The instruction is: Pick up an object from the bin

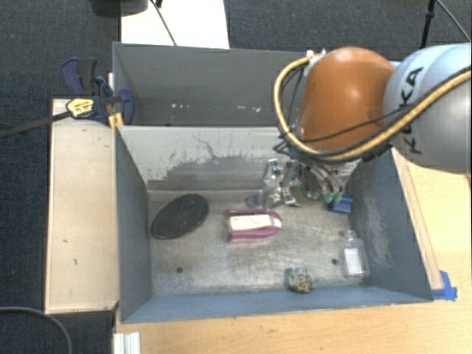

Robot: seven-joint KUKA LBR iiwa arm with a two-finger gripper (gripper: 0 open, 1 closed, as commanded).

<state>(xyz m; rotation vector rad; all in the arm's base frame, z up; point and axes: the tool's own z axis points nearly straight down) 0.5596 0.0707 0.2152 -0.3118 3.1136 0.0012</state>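
Observation:
My gripper (274, 190) hangs under the orange cover at the back right of the bin floor, its metal fingers pointing down. Just in front of and left of it lies a white and purple block-shaped thing (253, 225) on the floor, apart from the fingertips. Nothing shows between the fingers. A small blue piece (340, 204) lies right of the gripper, close to the wrist.
A black oval disc (179, 215) lies at the left of the floor. A clear small bottle (352, 257) rests near the right wall. A mottled grey-green lump (299, 280) sits by the front wall.

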